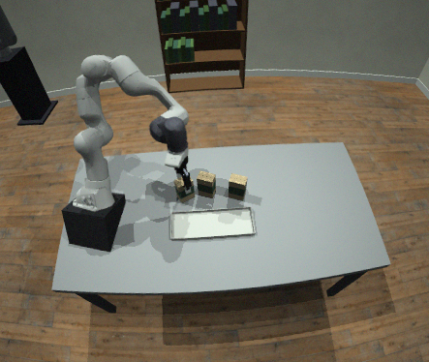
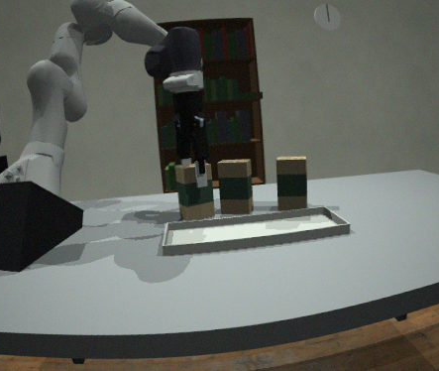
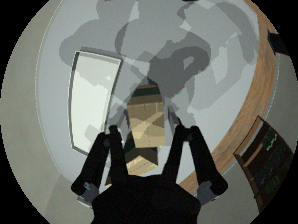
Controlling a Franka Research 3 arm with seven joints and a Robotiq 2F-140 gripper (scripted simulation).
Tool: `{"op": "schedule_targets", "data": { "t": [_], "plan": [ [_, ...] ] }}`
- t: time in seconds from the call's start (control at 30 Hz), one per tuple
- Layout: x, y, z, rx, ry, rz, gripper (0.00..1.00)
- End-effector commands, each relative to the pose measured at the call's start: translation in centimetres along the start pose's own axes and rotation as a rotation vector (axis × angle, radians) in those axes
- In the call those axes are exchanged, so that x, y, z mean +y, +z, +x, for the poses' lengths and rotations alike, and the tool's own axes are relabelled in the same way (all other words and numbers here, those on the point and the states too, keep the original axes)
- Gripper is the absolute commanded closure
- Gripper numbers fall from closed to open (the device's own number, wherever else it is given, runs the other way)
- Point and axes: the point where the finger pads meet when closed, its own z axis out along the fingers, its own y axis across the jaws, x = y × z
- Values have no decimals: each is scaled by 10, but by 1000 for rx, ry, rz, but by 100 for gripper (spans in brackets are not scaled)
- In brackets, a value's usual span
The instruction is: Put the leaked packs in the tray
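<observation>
Three tan coffee packs with green bands stand upright in a row behind the tray. The left pack also shows in the wrist view. The middle pack and the right pack stand apart from it. My gripper points down over the left pack. Its fingers are half open and straddle the pack's top, one on each big flat side. I cannot tell whether they touch it. The shallow grey tray holds nothing.
The arm's black base block stands at the table's left edge. A bookshelf stands against the far wall, off the table. The middle pack stands close to the right of my fingers.
</observation>
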Motion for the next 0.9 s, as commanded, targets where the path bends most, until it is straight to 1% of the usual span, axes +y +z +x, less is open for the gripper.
{"op": "schedule_targets", "data": {
  "t": [0.0, 0.83, 0.87],
  "plan": [
    [1, 2, 1, 2, -7, -1, 45],
    [1, 2, 1, 2, -7, -1, 45],
    [1, 2, 1, 2, -7, -1, 75]
  ]
}}
